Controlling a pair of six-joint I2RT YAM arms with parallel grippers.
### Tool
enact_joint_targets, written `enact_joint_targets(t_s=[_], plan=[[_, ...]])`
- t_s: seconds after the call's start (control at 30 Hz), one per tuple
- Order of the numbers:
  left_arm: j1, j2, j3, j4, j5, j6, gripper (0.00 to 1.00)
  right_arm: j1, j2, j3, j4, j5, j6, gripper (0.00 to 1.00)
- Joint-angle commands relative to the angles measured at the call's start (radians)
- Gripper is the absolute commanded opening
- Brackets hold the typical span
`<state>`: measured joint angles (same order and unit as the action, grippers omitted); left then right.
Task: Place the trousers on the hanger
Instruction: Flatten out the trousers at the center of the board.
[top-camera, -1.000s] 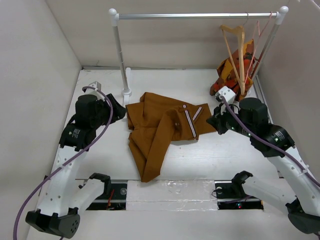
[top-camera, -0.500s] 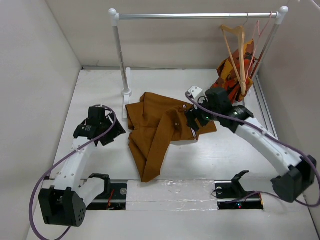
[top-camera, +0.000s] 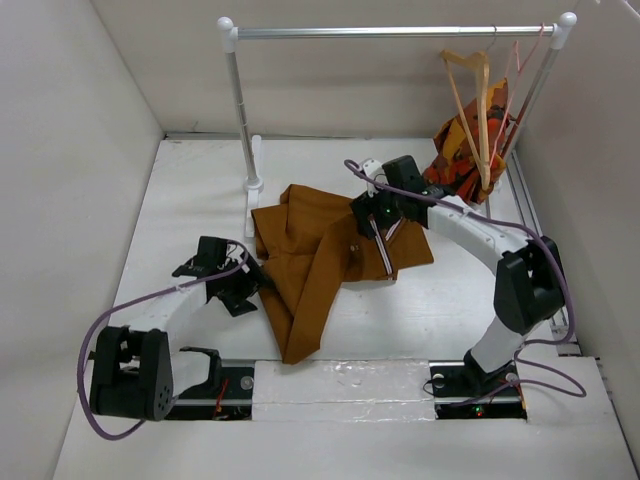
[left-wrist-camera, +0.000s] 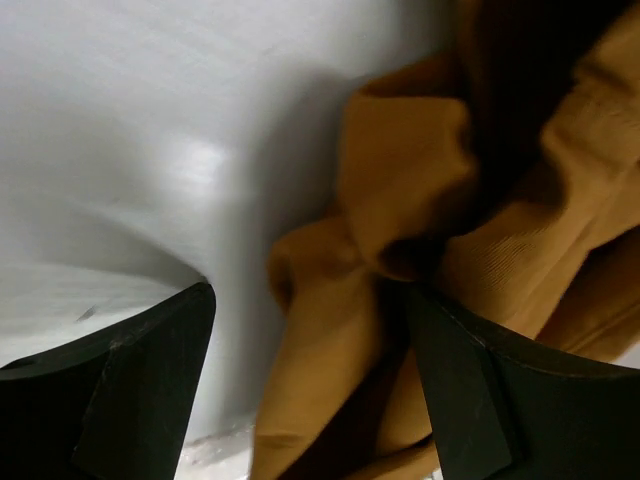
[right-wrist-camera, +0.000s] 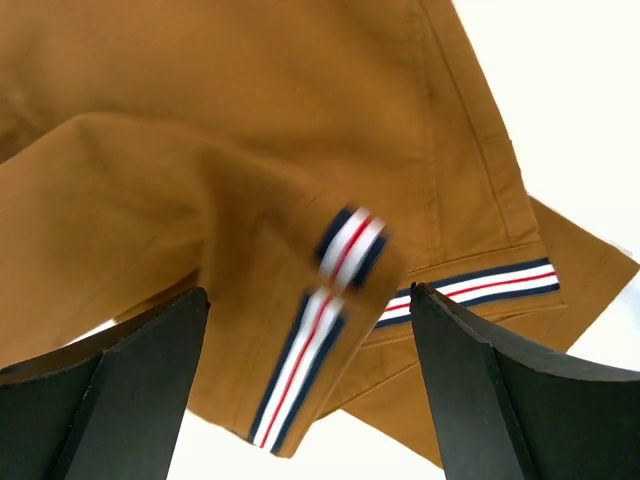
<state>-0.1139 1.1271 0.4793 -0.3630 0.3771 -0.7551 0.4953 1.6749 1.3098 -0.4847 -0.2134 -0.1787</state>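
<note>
Nearest to me, the left tool sits low at the left edge of the trousers, its dark fingers spread wide. From its own camera a bunched fold of the trousers lies between and just beyond the fingers, with nothing pinched. The cloth is a plain rust-brown weave, soft and rumpled, creased into deep shadowed folds on that side.

The trousers lie flat on the white worktop, folded over themselves. Their long axis runs from the leg ends near the front edge up and away to the waist at the far right. That waist end is where the right tool hovers, also wide and holding nothing. Seen from the wrist, the striped waistband lies directly under the gap between its fingers, a turned-over flap showing white, dark and red bands.

So each arm has an end within reach, and the right arm is the nearer to the waist — likely the grip that matters.

Farthest off, the hanger, pale wood with a crossbar, hangs from the metal rail at the far right corner, well apart from the trousers. A pink wire hanger and an orange patterned garment hang beside it.
</note>
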Motion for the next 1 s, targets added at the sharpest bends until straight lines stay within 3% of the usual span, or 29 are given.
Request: enact_joint_targets(t_s=[0.0, 0.1, 0.2, 0.23, 0.3, 0.33, 0.37, 0.4, 0.47, 0.57, 0.6, 0.73, 0.8, 0.93, 0.97], plan=[[-0.029, 0.062, 0.027, 0.131, 0.020, -0.027, 0.75, -0.006, -0.007, 0.042, 0.095, 0.043, 0.033, 0.87], [-0.029, 0.135, 0.018, 0.170, 0.023, -0.021, 0.70, -0.024, -0.035, 0.013, 0.153, 0.059, 0.050, 0.89], [-0.029, 0.177, 0.005, 0.225, 0.025, -0.027, 0.63, -0.054, 0.031, 0.025, 0.158, -0.075, 0.038, 0.89], [-0.029, 0.189, 0.007, 0.251, 0.031, -0.030, 0.50, -0.054, 0.052, 0.038, 0.143, -0.125, 0.028, 0.87], [-0.029, 0.211, 0.024, 0.272, 0.040, -0.033, 0.33, -0.044, 0.078, 0.034, 0.168, -0.188, 0.016, 0.76], [-0.029, 0.212, 0.036, 0.266, 0.039, -0.033, 0.14, -0.035, 0.078, 0.025, 0.190, -0.257, 0.019, 0.64], [-0.029, 0.200, 0.054, 0.257, 0.037, -0.033, 0.06, -0.035, 0.077, 0.023, 0.213, -0.280, 0.033, 0.32], [-0.020, 0.188, 0.112, 0.236, 0.013, -0.032, 0.00, -0.035, 0.075, 0.040, 0.206, -0.291, 0.041, 0.18], [0.017, 0.127, 0.195, 0.145, -0.021, -0.014, 0.00, -0.035, 0.059, 0.086, 0.175, -0.287, 0.042, 0.00], [0.071, 0.070, 0.471, 0.015, -0.144, 0.022, 0.00, -0.035, -0.003, 0.253, 0.118, -0.184, 0.032, 0.00], [0.086, 0.076, 0.652, -0.017, -0.191, 0.028, 0.00, -0.035, -0.012, 0.385, 0.089, -0.170, 0.027, 0.00], [0.177, 0.189, 1.131, -0.200, -0.239, 0.051, 0.00, -0.055, -0.032, 0.731, -0.076, -0.139, -0.018, 0.00], [0.216, 0.218, 1.331, -0.235, -0.262, 0.042, 0.00, -0.066, -0.062, 0.804, -0.156, -0.164, -0.038, 0.00], [0.227, 0.246, 1.450, -0.327, -0.366, 0.048, 0.00, -0.037, -0.257, 0.636, -0.201, -0.298, -0.070, 0.00], [0.227, 0.228, 1.437, -0.336, -0.427, 0.048, 0.00, -0.014, -0.362, 0.467, -0.201, -0.311, -0.077, 0.00]])
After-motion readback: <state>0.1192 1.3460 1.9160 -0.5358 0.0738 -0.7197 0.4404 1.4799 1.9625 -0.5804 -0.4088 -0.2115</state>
